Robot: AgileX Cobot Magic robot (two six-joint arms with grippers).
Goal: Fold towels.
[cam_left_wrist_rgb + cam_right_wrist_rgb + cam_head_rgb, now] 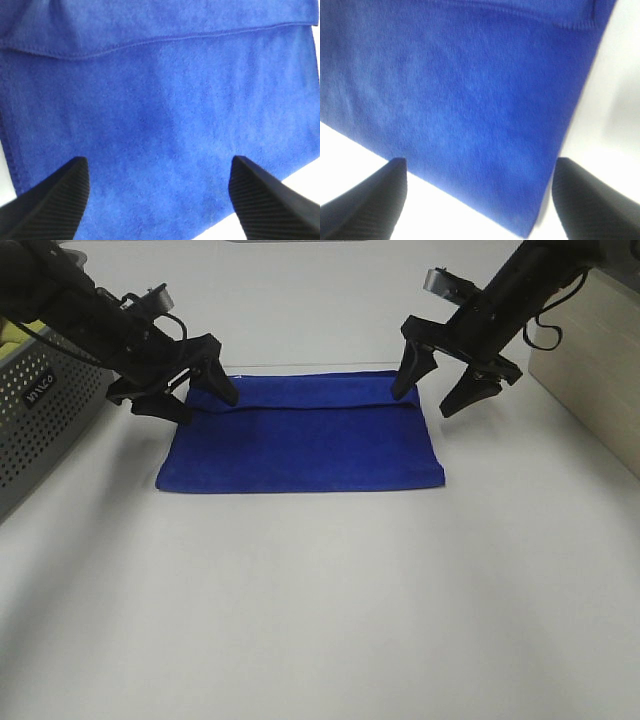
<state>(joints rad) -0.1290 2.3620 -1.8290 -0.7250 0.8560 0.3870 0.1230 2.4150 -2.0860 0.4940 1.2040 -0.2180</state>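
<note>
A blue towel (pixel 305 440) lies flat on the white table, folded, with a folded-over strip along its far edge. My left gripper (pixel 200 400) is open and empty just above the towel's far left corner. My right gripper (pixel 438 392) is open and empty above the far right corner. In the left wrist view the towel (pixel 165 115) fills the frame, with the hem of the fold across it, between the two black fingertips (pixel 55 200). In the right wrist view the towel's corner (pixel 470 115) lies between the black fingertips (pixel 590 200).
A grey perforated basket (pixel 40 410) stands at the left edge, with something yellow in it. A pale wooden box (pixel 590 360) stands at the right. The white table (pixel 320 610) stretches toward the front.
</note>
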